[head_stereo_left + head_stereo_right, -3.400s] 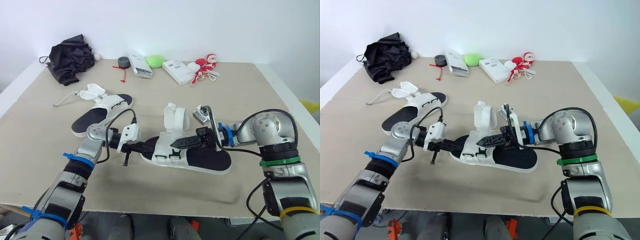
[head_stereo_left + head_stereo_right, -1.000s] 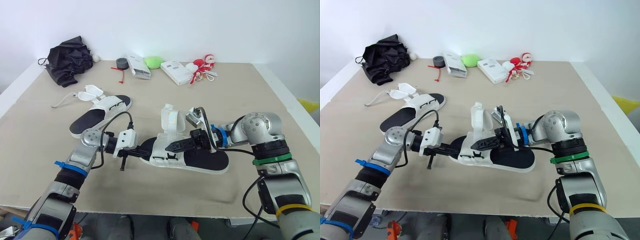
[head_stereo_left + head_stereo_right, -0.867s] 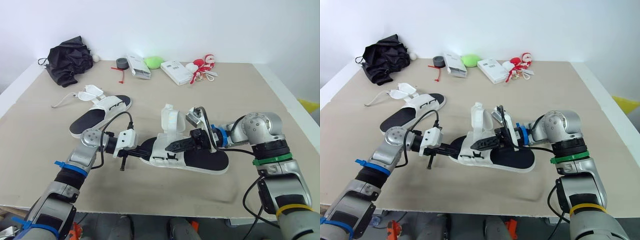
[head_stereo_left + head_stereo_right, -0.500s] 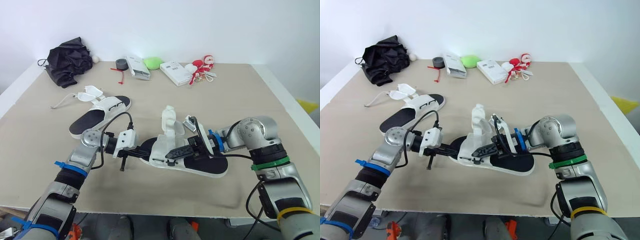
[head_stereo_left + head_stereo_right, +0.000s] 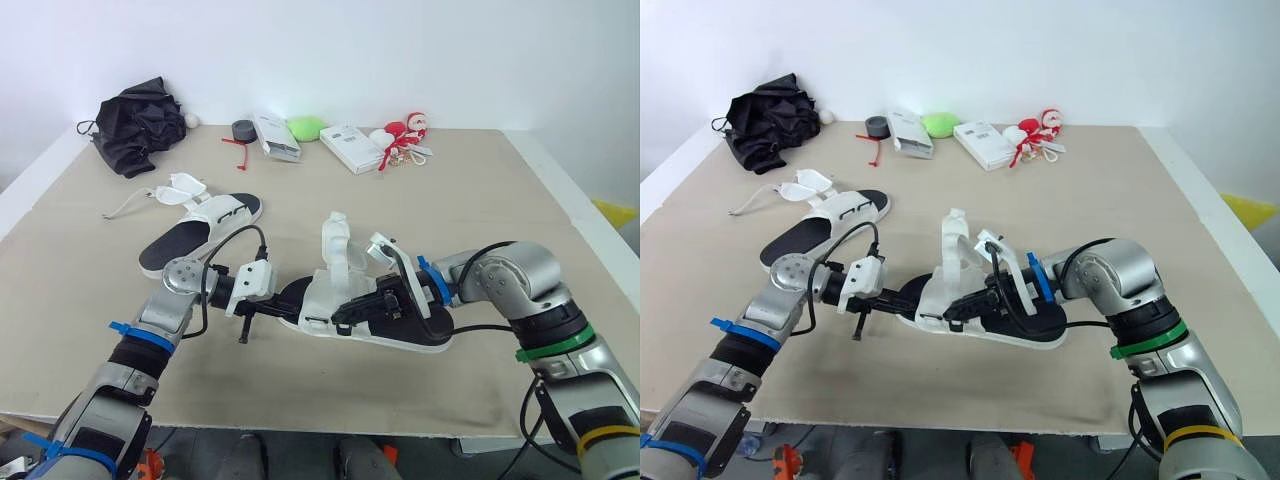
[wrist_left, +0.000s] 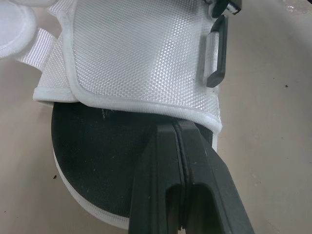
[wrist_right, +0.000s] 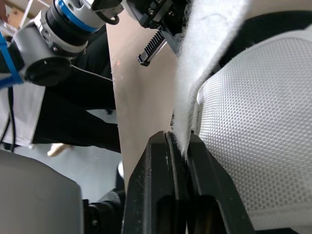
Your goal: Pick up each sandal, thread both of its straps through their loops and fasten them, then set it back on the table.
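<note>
**Both arms meet over one sandal.** A white mesh sandal with a black footbed [image 5: 325, 290] lies flat in the middle of the beige table [image 5: 480, 190], toward its front edge, with a robot arm at either end.

The left gripper [image 5: 287, 303] reaches in at the sandal's left end. Its two black fingers [image 6: 161, 185] are pressed together with no gap and lie over the black footbed, just short of the mesh upper. Whether they pinch anything cannot be told. A black plastic loop [image 6: 216, 58] sits on the side of that upper, just beside them.

The right gripper [image 5: 345, 311] comes across the footbed from the right. Its fingers [image 7: 156, 185] are opening around a fuzzy white strap [image 7: 204, 63], which runs down between them against the mesh. An upright white flap [image 5: 335, 235] stands above the upper, close to the right wrist.

A second white sandal with a black footbed [image 5: 205, 225] lies toward the table's left edge, just beyond the left forearm and apart from both grippers. Its open white straps [image 5: 180, 185] are splayed at its far end, and a thin white cord [image 5: 120, 205] trails beside them.

Along the far edge, well apart from the near sandal, sit:
- a crumpled black cloth [image 5: 135, 125] at the far left corner
- a small white ball [image 5: 191, 120]
- a black tape roll [image 5: 242, 128]
- a long white box [image 5: 275, 135]
- a green rounded object [image 5: 305, 127]
- a flat white box [image 5: 352, 146]
- a red and white toy [image 5: 405, 135]
</note>
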